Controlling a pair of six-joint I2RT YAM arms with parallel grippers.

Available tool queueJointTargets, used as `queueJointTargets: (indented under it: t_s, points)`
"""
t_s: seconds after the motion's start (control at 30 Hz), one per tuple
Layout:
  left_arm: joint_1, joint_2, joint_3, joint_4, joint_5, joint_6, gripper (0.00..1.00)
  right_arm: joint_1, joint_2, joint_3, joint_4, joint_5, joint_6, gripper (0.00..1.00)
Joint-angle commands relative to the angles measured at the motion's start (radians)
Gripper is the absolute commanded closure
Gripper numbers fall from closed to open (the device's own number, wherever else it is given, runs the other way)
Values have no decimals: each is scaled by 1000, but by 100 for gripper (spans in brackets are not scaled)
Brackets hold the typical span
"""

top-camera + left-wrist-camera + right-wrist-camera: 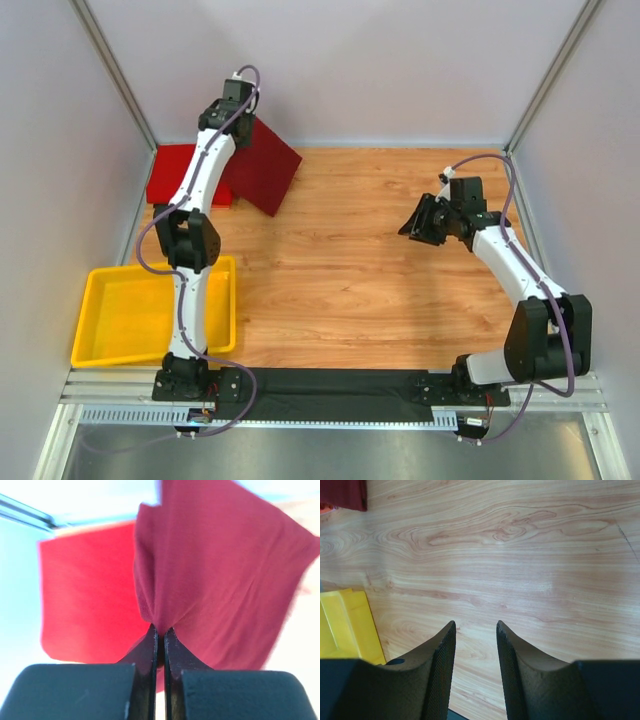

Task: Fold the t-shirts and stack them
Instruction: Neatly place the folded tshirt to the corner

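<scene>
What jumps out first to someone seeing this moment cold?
The dark maroon shirt, pinched in the shut left gripper at the far left corner, partly over the brighter red shirt. The right gripper hangs open above the wooden table on the right; a yellow tray sits near left.

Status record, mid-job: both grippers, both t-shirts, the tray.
left gripper: shut on dark maroon t-shirt, holding it up at the far left
right gripper: open, holding nothing, above bare table
bright red t-shirt: lying flat in the far left corner
yellow tray: near left, beside the left arm
stack: not yet made
</scene>
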Motion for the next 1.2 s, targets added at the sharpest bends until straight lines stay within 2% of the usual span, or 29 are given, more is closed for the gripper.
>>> queueJointTargets:
  t_s: [0.0,0.13,0.27,0.43,0.63,0.83,1.17]
  points:
    - [66,-59,35,62,-47,71,100,4,18,55,30,18,-6,60]
    - [204,-65,-55,122,45,37,100,3,44,70,21,20,-12,60]
    - [293,78,52,90,48,34,100,4,93,125,-19,54,-47,59]
    - [405,148,47,173,146,-15,100,4,188,165,-16,57,-55,59]
    - [424,162,14,286,257,-37,100,4,251,165,-3,77,-58,59]
    - [422,154,4,322,255,-40,100,4,245,153,15,72,-54,59]
    - [437,11,-55,296,188,-61,100,3,210,131,11,74,-51,59]
